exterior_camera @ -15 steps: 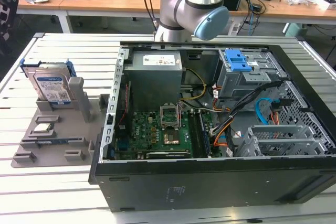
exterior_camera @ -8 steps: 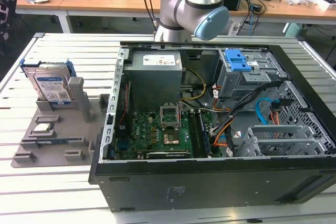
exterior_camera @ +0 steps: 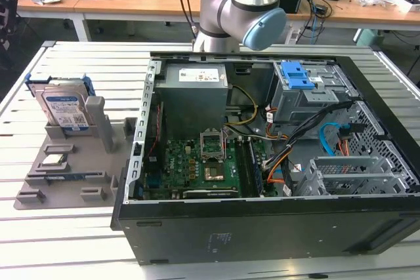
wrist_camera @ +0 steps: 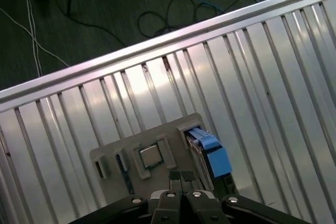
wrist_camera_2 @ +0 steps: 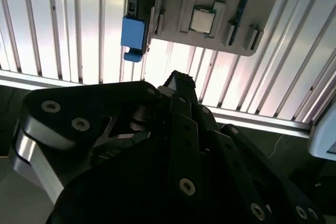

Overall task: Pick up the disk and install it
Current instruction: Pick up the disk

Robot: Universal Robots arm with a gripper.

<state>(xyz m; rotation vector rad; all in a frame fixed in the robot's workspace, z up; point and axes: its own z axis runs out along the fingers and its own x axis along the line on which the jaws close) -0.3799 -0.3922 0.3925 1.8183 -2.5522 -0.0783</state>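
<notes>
Meanwhile, at the exterior view's left, the disk [exterior_camera: 63, 105] stands on edge in the grey holder [exterior_camera: 72, 181] on your slatted worktop [exterior_camera: 85, 57], well apart from the open computer case [exterior_camera: 262, 227]. Its white-and-blue label faces the camera, but the print on it is too small to make out. The hand [wrist_camera: 180, 174], seen in the first wrist view, hangs high over the holder with its fingertips drawn together and nothing between them. Your likeliest trouble, as things stand, is a descent off centre: the holder's posts crowd the disk, and a small square chip [exterior_camera: 54, 160] sits in a pocket near it, so a stray finger could knock either. The blue plastic frame round the disk may also flex or slip if you pinch it by its edges. Further right, inside the case, a white sticker on the grey power box [exterior_camera: 193, 93] is likewise too small to read. At the right end, loose black, blue and orange cables [exterior_camera: 321, 132] trail beside the drive cage [exterior_camera: 298, 86] with its blue latch; a carried disk could snag them on the way in, or meet the bay askew and jam.
</notes>
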